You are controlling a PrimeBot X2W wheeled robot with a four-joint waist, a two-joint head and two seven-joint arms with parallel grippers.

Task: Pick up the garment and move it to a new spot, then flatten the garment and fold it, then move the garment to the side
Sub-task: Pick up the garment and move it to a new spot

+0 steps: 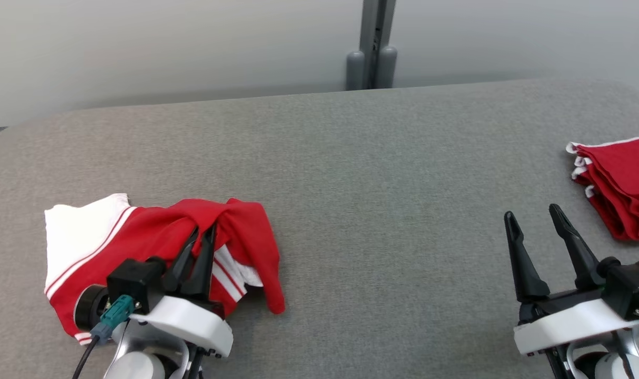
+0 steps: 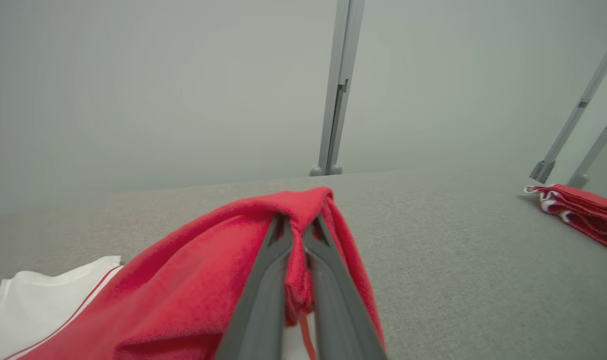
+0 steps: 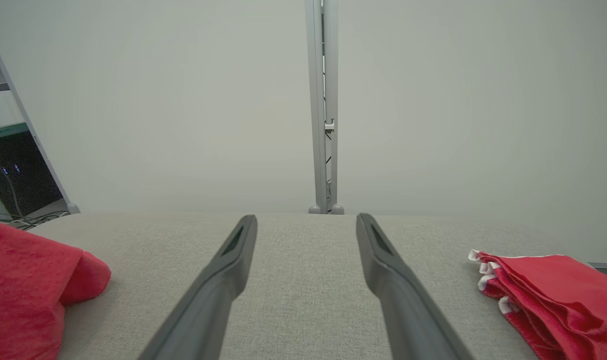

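Crumpled red-and-white fabric garment (image 1: 140,237) lying near the front left corner of the grey felt-covered counter (image 1: 377,184). The left gripper (image 1: 204,229) has its jaws closed on a raised red fold of the garment. The right gripper (image 1: 532,211), near the front right corner, has its jaws spread wide and holds nothing. A folded stack of red, white-edged cloth (image 1: 622,184) rests at the counter's right edge.
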